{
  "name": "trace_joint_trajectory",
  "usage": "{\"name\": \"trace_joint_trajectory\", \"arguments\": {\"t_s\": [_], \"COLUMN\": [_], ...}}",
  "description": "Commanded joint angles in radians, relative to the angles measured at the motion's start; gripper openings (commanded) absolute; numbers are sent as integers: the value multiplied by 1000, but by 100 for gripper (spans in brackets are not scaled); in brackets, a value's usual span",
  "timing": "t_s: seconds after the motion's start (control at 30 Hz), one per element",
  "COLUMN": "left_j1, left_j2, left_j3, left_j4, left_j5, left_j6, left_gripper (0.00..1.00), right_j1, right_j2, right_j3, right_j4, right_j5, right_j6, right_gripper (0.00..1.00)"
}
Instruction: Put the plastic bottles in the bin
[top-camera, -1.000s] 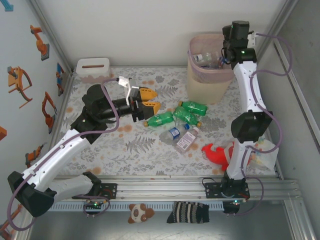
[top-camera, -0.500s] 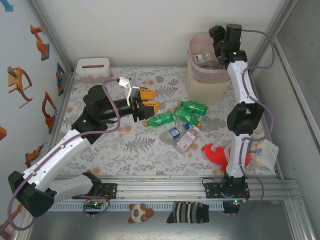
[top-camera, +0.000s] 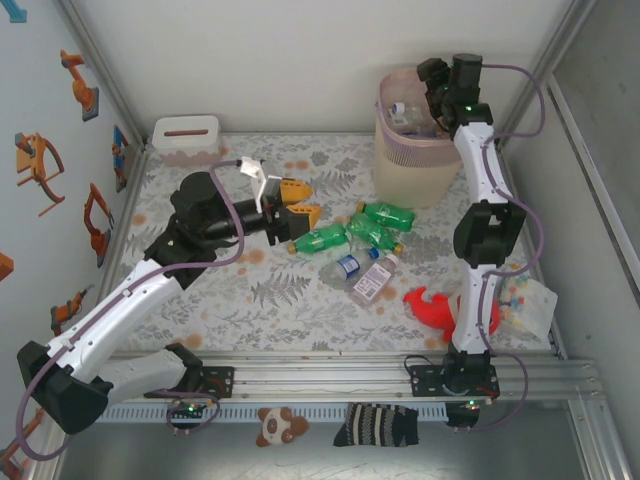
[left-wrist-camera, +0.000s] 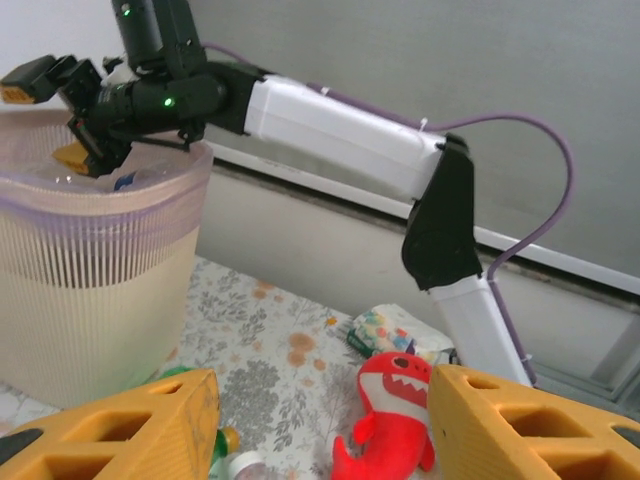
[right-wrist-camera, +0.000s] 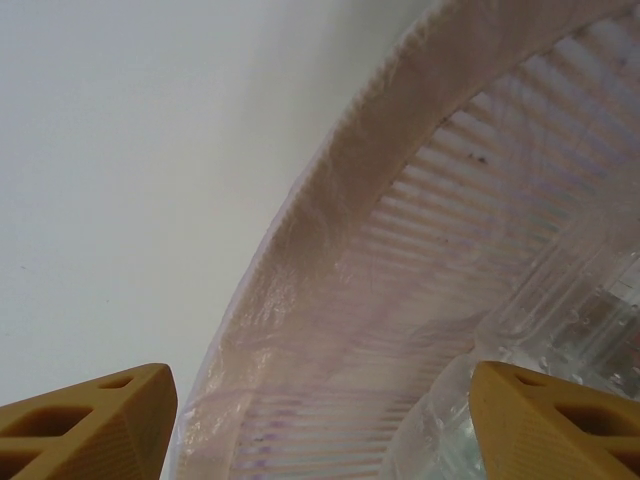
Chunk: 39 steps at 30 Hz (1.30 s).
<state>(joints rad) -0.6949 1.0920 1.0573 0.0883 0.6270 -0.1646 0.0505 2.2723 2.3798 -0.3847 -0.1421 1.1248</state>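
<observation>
Five plastic bottles (top-camera: 320, 240) on tabletop (top-camera: 250, 300): three green, two clear. One beige, ribbed bin (top-camera: 410, 180), pink rim. Empty left fingers (left-wrist-camera: 130, 430) and right fingers (right-wrist-camera: 85, 425) apart.

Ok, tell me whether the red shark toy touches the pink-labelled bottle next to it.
Apart. Top view shows bare mat between the shark toy and the pink-labelled bottle.

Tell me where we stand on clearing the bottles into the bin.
Done: at least one clear bottle lies in the bin. In hand: nothing; right gripper hangs open over it, left gripper open high above the table. Left: about five bottles on the table.
</observation>
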Motion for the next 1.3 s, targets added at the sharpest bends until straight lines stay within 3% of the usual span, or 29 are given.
{"name": "trace_joint_trajectory", "arguments": {"t_s": [0.0, 0.27, 0.7, 1.07, 1.17, 1.27], "left_j1": [1, 14, 81, 102, 108, 125], "left_j2": [-11, 39, 306, 566, 609, 640], "left_j3": [12, 39, 161, 297, 286, 256], "left_j4": [-93, -278, -547, -845, -864, -855], "left_j5": [-57, -228, -330, -450, -487, -453], "left_j6": [69, 130, 234, 536, 625, 718], "left_gripper": [56, 57, 54, 54, 55, 57], "right_j1": [-11, -10, -11, -15, -15, -15], "right_j2": [-66, -187, -479, -775, -827, -865], "right_j3": [-1, -7, -241, -570, -630, -682], "right_j4": [-72, -125, -268, -270, -270, -270], "right_j5": [22, 15, 58, 192, 204, 210], "right_j6": [-50, -172, -459, -588, -599, -600], "right_gripper": [76, 76, 75, 76, 76, 76]}}
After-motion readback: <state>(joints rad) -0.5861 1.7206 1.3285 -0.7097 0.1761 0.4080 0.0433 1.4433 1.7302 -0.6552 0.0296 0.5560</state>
